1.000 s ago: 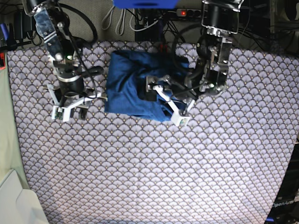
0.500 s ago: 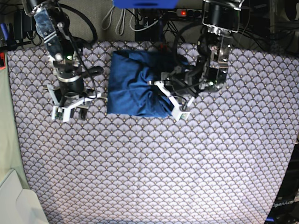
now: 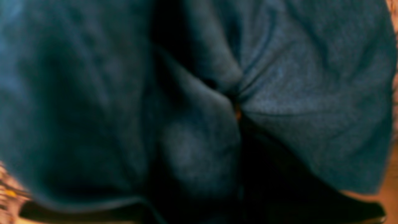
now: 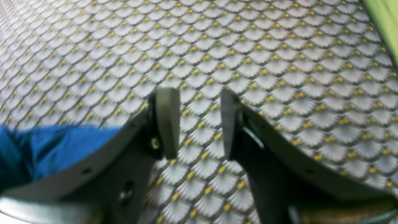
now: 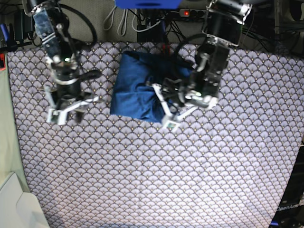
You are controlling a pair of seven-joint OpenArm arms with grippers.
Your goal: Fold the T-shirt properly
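Observation:
The blue T-shirt lies as a folded, rumpled bundle at the back middle of the tablecloth. My left gripper is at the bundle's lower right corner, shut on a pinch of the cloth. In the left wrist view the T-shirt fills the frame, its creases running into one gathered point, and one finger shows dark at the lower right. My right gripper hangs over bare tablecloth left of the shirt, apart from it. In the right wrist view the right gripper is open with only tablecloth between its fingers, and the T-shirt shows at the left.
A grey scallop-patterned tablecloth covers the table. Cables and a power strip run along the back edge. A white object sits at the front left corner, beside a pale green strip.
My left gripper has closed on the shirt's right part. The right arm has shifted slightly left and turned, still open.

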